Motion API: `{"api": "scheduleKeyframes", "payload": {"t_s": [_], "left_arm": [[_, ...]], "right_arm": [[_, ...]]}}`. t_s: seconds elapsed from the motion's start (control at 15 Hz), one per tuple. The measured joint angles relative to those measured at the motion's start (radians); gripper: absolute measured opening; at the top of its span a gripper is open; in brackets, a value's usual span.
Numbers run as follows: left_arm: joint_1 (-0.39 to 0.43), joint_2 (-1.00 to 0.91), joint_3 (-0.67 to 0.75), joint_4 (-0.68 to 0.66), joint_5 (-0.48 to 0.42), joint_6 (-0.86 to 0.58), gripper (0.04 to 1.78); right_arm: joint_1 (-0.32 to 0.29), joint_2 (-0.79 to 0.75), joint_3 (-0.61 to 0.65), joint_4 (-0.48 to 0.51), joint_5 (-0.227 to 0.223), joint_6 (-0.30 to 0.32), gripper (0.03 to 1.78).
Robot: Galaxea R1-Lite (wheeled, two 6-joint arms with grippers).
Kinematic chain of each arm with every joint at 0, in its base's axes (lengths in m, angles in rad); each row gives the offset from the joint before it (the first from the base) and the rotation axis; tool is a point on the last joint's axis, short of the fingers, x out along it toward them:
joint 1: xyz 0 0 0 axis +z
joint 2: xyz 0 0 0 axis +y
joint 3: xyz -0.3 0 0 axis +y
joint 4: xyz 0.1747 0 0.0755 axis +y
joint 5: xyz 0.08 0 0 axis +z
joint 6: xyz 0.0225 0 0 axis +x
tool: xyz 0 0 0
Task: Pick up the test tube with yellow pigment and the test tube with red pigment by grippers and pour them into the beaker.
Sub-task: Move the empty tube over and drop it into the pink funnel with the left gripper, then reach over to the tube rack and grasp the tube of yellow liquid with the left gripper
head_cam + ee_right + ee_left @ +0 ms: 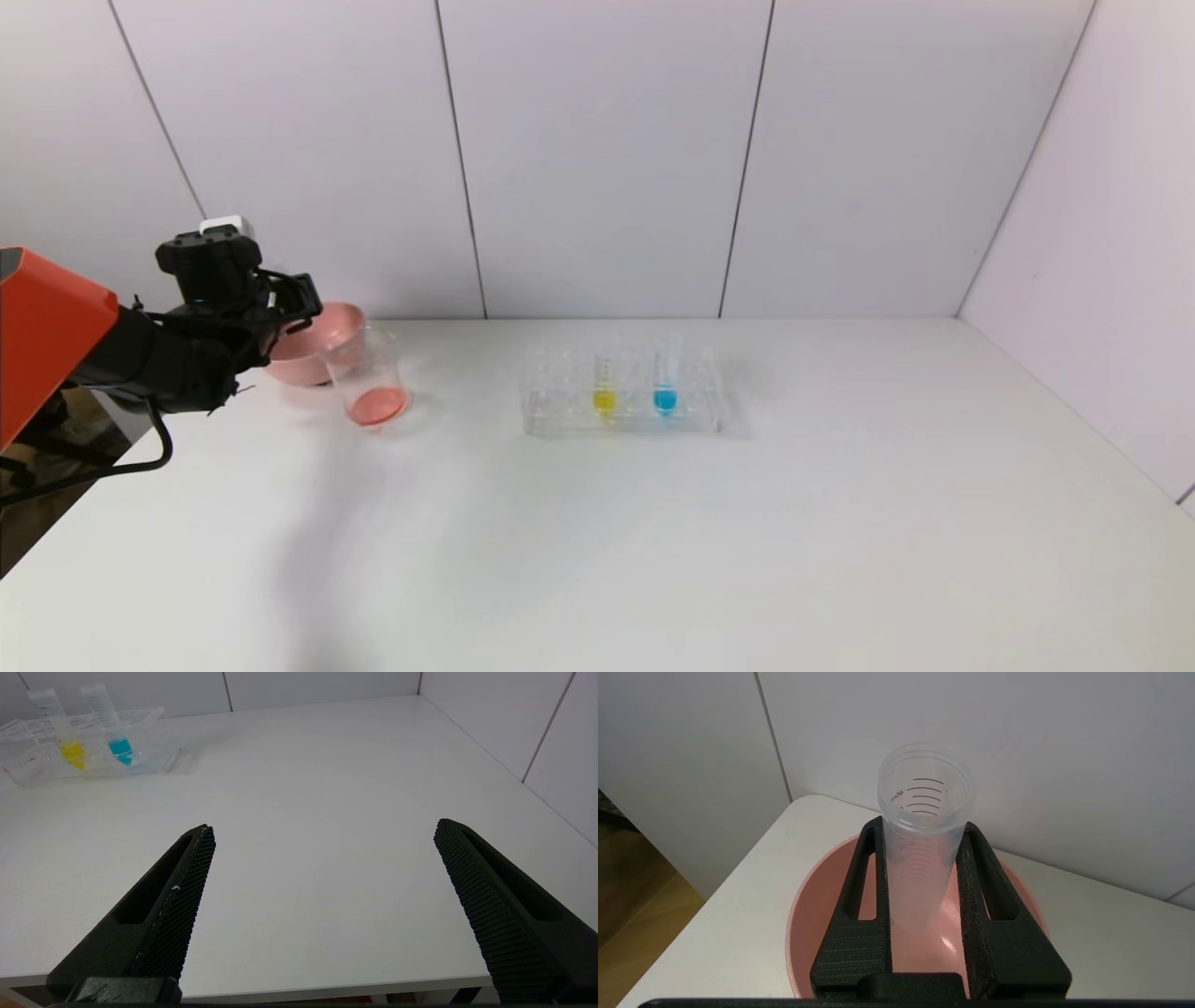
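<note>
My left gripper (297, 303) (922, 823) is shut on the test tube with red pigment (920, 858), a clear graduated tube that looks empty. It holds the tube above the pink bowl (817, 914), open mouth away from the wrist. The beaker (366, 373) stands just right of the bowl with red-orange liquid at its bottom. The test tube with yellow pigment (604, 383) (60, 732) stands upright in the clear rack (560, 411). My right gripper (323, 826) is open and empty over the table's near edge, out of the head view.
A blue-liquid tube (665, 383) (110, 723) stands in the rack (154, 751) right of the yellow one. The pink bowl (336, 327) sits at the table's back left corner, near the wall. White wall panels close the back and right sides.
</note>
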Motion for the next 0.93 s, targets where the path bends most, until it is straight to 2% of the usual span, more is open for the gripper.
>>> {"api": "scheduleKeyframes", "payload": {"t_s": [0.2,0.33,0.47,0.73,0.93], "left_arm": [[-0.001,0.041,-0.030,-0.012,0.003,0.001,0.47],[-0.001,0.052,-0.035,-0.014,0.001,0.000,0.59],[-0.004,0.053,-0.036,-0.015,0.001,0.001,0.82],[-0.004,0.035,-0.036,-0.014,0.001,0.007,1.45],[-0.005,-0.028,-0.038,0.007,-0.003,0.007,1.71]], "right_arm": [[0.000,0.000,0.000,0.000,0.000,0.000,1.71],[0.000,0.000,0.000,0.000,0.000,0.000,1.71],[0.000,0.000,0.000,0.000,0.000,0.000,1.71],[0.000,0.000,0.000,0.000,0.000,0.000,1.71],[0.000,0.000,0.000,0.000,0.000,0.000,1.71]]}}
